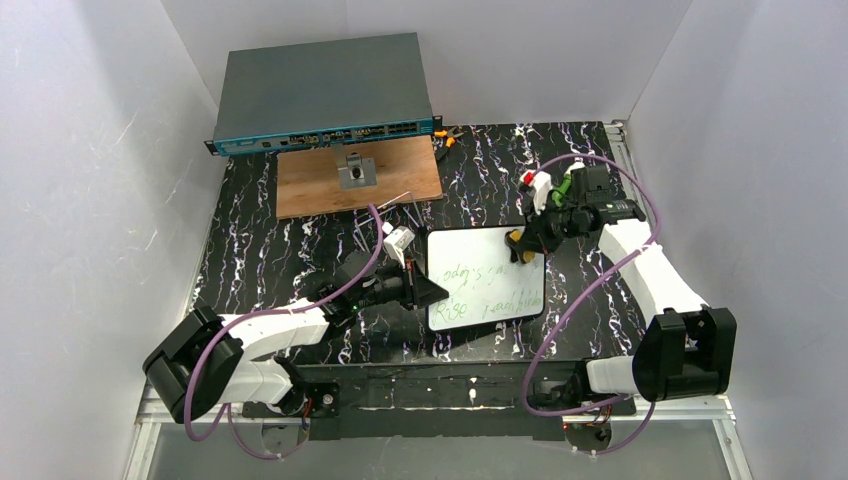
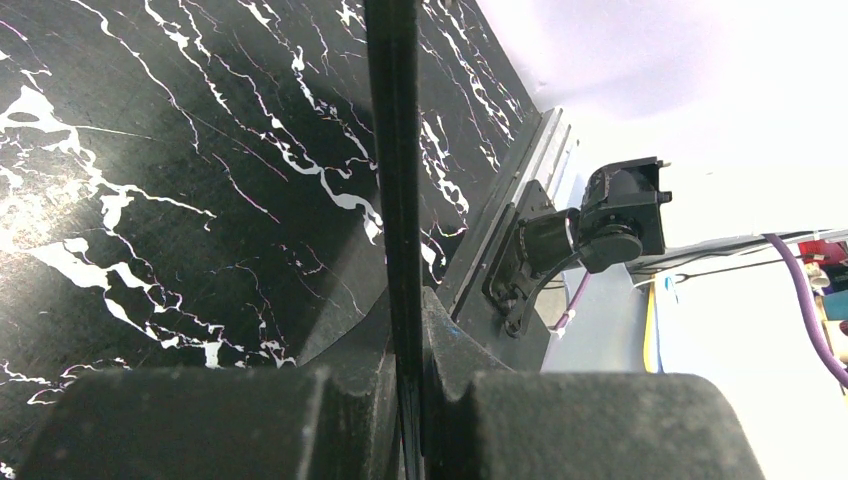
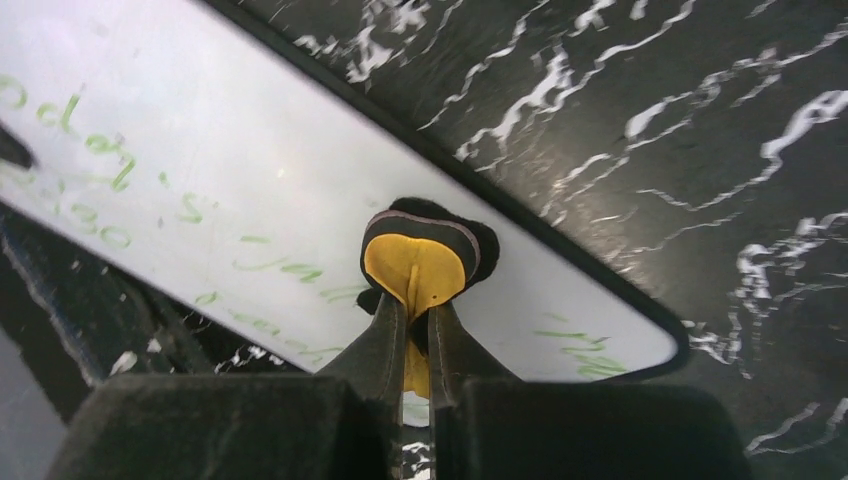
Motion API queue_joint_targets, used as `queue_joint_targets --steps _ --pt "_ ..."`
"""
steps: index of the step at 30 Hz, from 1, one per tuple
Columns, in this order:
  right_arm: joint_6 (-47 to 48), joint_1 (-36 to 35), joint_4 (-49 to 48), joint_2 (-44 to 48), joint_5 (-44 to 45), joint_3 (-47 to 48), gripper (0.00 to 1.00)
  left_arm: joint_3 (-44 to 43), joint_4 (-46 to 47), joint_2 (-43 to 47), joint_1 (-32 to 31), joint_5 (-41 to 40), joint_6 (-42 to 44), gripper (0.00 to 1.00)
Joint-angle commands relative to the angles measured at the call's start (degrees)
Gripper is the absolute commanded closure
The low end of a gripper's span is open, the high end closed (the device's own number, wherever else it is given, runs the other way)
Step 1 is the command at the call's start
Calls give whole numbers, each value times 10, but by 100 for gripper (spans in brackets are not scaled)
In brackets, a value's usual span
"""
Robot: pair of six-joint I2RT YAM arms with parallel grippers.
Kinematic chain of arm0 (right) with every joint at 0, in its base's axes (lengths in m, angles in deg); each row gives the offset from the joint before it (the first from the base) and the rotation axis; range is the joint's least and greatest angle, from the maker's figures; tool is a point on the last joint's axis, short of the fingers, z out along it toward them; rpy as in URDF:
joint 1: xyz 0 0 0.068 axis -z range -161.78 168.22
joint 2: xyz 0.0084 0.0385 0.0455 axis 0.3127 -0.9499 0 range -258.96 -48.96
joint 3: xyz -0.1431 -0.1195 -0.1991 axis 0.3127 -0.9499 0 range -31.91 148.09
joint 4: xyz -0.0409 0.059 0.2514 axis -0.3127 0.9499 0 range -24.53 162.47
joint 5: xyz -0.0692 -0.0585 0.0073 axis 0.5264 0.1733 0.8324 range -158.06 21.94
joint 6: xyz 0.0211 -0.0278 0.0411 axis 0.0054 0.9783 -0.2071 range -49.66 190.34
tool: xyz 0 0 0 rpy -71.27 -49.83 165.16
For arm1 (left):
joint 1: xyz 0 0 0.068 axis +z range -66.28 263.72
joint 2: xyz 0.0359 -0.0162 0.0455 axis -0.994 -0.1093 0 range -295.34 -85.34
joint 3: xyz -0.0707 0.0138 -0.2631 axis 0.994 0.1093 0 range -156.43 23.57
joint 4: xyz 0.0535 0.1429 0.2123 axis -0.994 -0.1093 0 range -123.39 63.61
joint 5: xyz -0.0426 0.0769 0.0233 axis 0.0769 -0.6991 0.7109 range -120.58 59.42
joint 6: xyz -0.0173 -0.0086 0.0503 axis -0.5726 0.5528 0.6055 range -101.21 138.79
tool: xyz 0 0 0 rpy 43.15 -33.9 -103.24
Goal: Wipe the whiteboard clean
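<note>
**Arms braced, eraser down — most of the writing left**

Nearest the camera, the two arm bases sit at the near edge of the black marbled table [image 1: 300, 240], and both arms reach in toward the whiteboard [image 1: 487, 285]. It is held up above the middle of the table, a little right of centre, well apart from the wooden panel [image 1: 330, 185] and the grey equipment box [image 1: 320, 95] at the far side.

The left gripper [image 1: 418, 291] comes in from the left, its jaws closed tight on the board's left rim. From the left wrist camera that rim shows as a thin dark strip pinched between the fingers [image 2: 390, 340], which looks like a hold to keep the board up.

The right gripper [image 1: 522, 247] is clamped on a small yellow eraser [image 3: 415, 265] with a dark felt face. The felt is pressed to the board near its far right corner, just inside the black rim.

Green handwriting [image 1: 470, 272] runs across the middle and near part of the board — two or three lines, some of it faint. The far strip beside the eraser reads blank, though whether it was wiped or never written on cannot be told. By my reckoning the job is only at its start: nearly all the marks remain, from the eraser's side over to the left and down toward the near edge.
</note>
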Motion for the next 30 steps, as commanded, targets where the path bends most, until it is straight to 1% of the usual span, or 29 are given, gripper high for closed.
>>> queue_joint_targets --steps 1,5,9,11,16,19,22,25,28,30 --pt "-55 9 -70 -15 64 41 99 -10 38 12 -9 39 16 100" --pt "-58 34 -78 -21 97 29 99 -9 37 15 -9 39 17 100" --pt "-40 48 -72 -11 105 2 99 -9 37 16 -9 39 18 100" --pt "-20 48 -59 -2 88 -19 99 -9 38 15 -9 39 19 100" --pt "29 40 -9 30 -10 -50 99 -9 41 13 -9 41 20 100" --pt "35 18 -5 37 -27 -48 99 -12 44 7 -9 43 18 100" --pt "7 10 -21 30 -29 -25 99 -14 47 1 -9 46 15 100" --pt "-38 10 -53 16 11 5 99 -13 47 1 -9 46 13 100" --pt "-56 14 -72 5 64 22 99 -10 48 6 -9 43 12 100" --pt "-58 22 -79 0 98 15 99 -6 48 10 -9 41 13 100"
